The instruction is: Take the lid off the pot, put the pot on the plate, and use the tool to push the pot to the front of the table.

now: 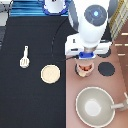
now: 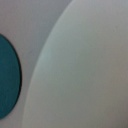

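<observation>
The small pink-tan pot (image 1: 85,69) stands on the brownish-pink stove, and reddish-orange balls show inside it. My gripper (image 1: 85,61) hangs directly over the pot, covering its upper part. The lid is held in my closed gripper, right under the hand. The cream plate (image 1: 50,74) lies on the black table (image 1: 30,100), to the exterior view's left of the pot. Further left lies the cream-white spatula tool (image 1: 24,57). The wrist view shows only a pale curved surface (image 2: 85,70) beside a teal patch (image 2: 7,75).
The stove block (image 1: 117,85) fills the exterior view's right side. A black burner (image 1: 106,68) sits just right of the pot. The large grey-beige sink basin with its tap stands toward the bottom right.
</observation>
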Tool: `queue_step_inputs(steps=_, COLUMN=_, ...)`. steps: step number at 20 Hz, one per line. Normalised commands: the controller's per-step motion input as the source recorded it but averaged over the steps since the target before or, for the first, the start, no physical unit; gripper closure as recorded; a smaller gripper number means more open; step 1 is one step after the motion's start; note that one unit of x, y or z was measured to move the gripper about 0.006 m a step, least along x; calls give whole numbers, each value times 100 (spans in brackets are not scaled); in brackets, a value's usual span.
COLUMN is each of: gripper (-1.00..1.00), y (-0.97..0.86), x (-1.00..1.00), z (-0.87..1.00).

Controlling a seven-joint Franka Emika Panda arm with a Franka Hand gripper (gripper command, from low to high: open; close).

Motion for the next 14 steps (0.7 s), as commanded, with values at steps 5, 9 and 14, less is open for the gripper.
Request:
queue_step_inputs(steps=5, gripper=100, y=-3, x=-100, z=0)
queue_step_inputs(steps=9, gripper=100, y=-5, x=-100, z=-48)
queue_step_inputs(steps=14, gripper=100, y=-8, x=-100, z=-66)
